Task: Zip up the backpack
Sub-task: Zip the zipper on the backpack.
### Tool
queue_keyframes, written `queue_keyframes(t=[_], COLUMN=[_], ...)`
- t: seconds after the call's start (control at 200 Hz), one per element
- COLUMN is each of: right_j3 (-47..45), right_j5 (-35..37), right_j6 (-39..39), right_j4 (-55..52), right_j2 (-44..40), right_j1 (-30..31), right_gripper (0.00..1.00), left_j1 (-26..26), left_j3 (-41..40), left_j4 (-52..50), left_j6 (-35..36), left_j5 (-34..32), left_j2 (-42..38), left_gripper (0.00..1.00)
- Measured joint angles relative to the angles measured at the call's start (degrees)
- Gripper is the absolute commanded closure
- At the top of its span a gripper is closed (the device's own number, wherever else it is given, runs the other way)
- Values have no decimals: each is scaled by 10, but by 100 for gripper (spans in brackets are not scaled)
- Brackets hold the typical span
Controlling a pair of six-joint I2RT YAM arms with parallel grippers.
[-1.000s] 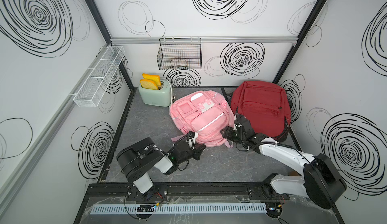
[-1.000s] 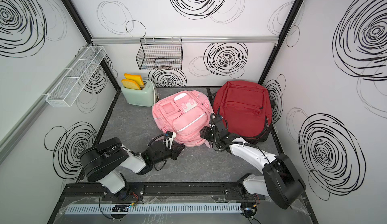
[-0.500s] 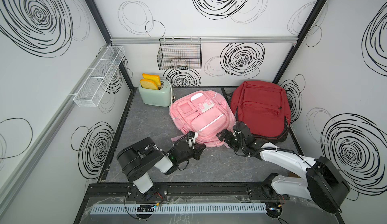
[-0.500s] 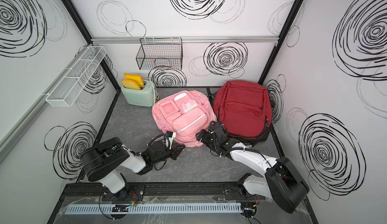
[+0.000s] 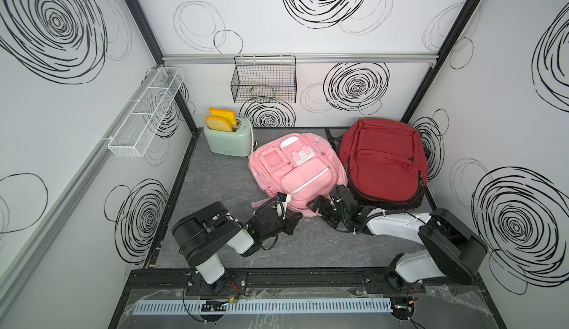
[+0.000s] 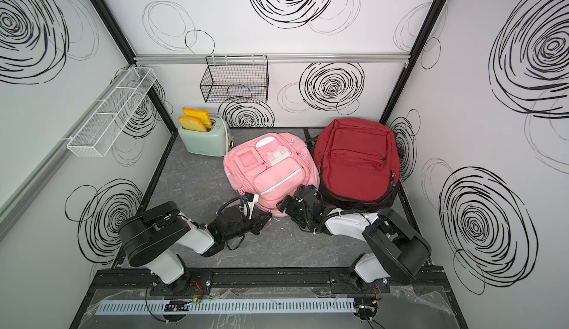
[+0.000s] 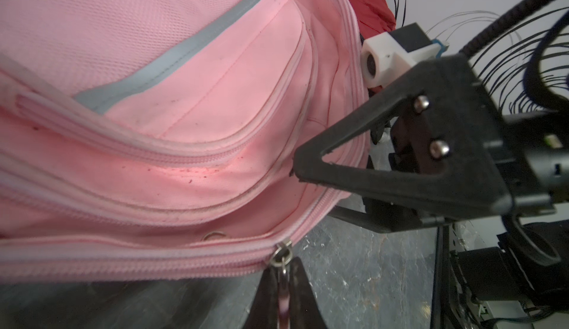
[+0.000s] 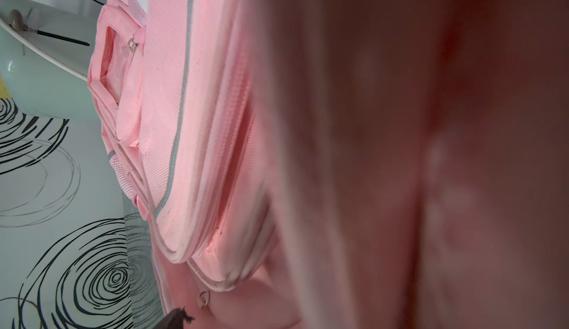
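Observation:
The pink backpack (image 5: pixel 295 167) (image 6: pixel 271 167) lies flat on the grey floor, its bottom edge toward the arms. My left gripper (image 5: pixel 295 217) (image 6: pixel 265 217) sits low at that edge, shut on the metal zipper pull (image 7: pixel 282 258), whose tab is pinched between the black fingertips (image 7: pixel 300 296). Past the slider the zip gapes open along the corner. My right gripper (image 5: pixel 326 198) (image 6: pixel 294 196) stands open at the bag's right corner, the jaws on either side of the fabric. One of its fingers (image 7: pixel 385 158) touches the bag's side. The right wrist view is mostly blurred pink fabric, with one fingertip (image 8: pixel 178 317) showing.
A red backpack (image 5: pixel 385 161) (image 6: pixel 357 158) lies against the pink one on the right, by the side wall. A mint toaster (image 5: pixel 229 141) with two toast slices stands at the back left. A black wire basket (image 5: pixel 264 82) and a white wire shelf (image 5: pixel 144 118) hang on the walls.
My right gripper has opened wider and slid left and back along the pink backpack's corner. The left gripper has stayed shut on the zipper pull in the same place.

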Motion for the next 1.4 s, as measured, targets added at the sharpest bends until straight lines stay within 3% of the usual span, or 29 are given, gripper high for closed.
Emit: queue_keyframes(t=[0.435,1.101,1.206,1.306,1.401], right_j3=[15,20,20,16,12], right_j5=[-52,-77,-74,-69,-66], right_j6=[-2,-7,-11,-19,-18], right_j4=[57,104,98,92,85], right_j2=[49,82,82,82,82], right_j1=[-47,-60,-61,-63,-64], right_gripper=[9,17,29,62,83], left_j1=[4,7,7,7,7], left_j3=[-1,-2,-2,-2,-2], left_j4=[4,9,9,11,12], left_j6=[-4,-6,-6,-6,-6], left_j5=[0,-9,-9,-9,-11], left_j2=[0,0,0,0,0], left_gripper=[100,100,100,100,100])
